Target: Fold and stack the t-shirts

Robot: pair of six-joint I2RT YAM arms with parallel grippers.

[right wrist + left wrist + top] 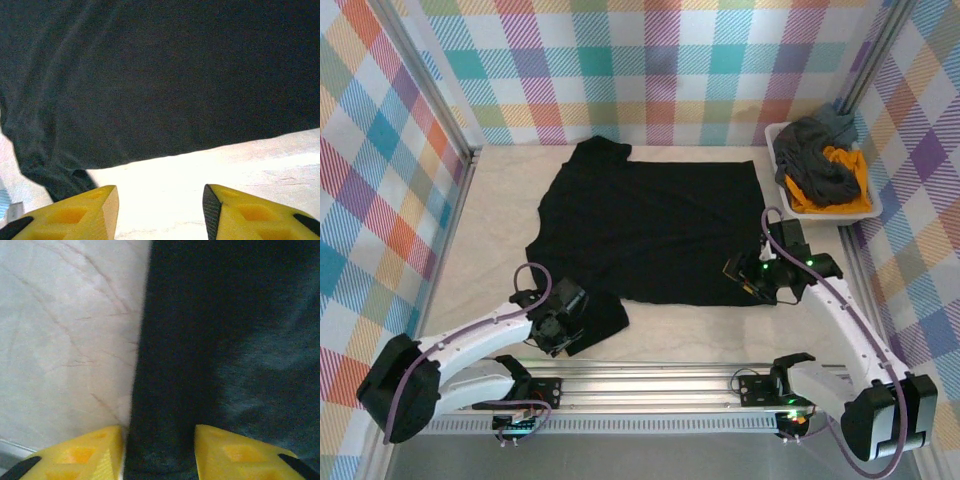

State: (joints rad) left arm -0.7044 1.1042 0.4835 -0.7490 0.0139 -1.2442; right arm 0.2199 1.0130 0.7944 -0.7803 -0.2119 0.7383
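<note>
left pincer low at black t-shirt (650, 220), right pincer raised above it

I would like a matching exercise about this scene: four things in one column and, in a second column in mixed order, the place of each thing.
Things:
1. plain black fabric t-shirt
2. dark grey fabric t-shirt
3. left pincer
4. right pincer

Places:
A. crumpled in the white rectangular plastic tub
B. over the black shirt, close to its near right corner
C. spread flat on the beige table
D. at the black shirt's near left edge, fabric between its fingers

Pairs: 1-C, 2-A, 3-D, 4-B
</note>
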